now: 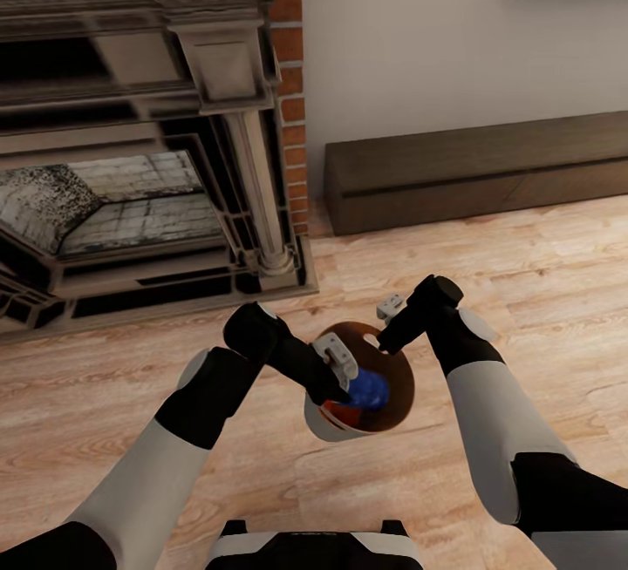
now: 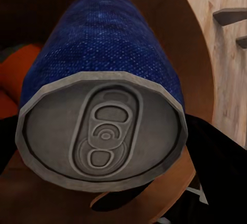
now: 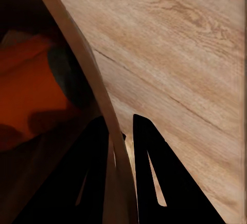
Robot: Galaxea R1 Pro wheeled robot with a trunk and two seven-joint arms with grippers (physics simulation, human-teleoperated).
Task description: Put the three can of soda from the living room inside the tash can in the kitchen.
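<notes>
Room: the robot is standing in the living room, looking down over a light wood floor (image 1: pixel 523 256) that is running up to a pale wall.
Fireplace (image 1: pixel 131 134): it is filling the head view's upper left, its dark carved surround standing against a strip of red brick (image 1: pixel 292 99).
Low cabinet (image 1: pixel 488 169): long and dark, it is sitting on the floor against the wall, just right of the brick.
Left arm (image 1: pixel 174 439): it is reaching forward and inward, with its wrist over the bin's near-left rim.
Right arm (image 1: pixel 488 413): it is bending in from the right toward the bin's far rim.
Tash can (image 1: pixel 397 378): it is hanging off the floor between the two arms, tilted, its coppery inside facing the head camera.
Right gripper (image 3: pixel 121 147): its two dark fingers (image 3: pixel 149 172) are clenching the bin's thin rim, one inside the wall and one outside.
Left gripper (image 1: pixel 336 391): it is reaching into the bin; whether it is gripping or released cannot be told.
Blue can of soda (image 2: pixel 110 54): it is between the left gripper's fingers at the bin's mouth, its grey top facing the left wrist camera.
Orange can of soda (image 3: pixel 31 95): it is lying inside the bin.
</notes>
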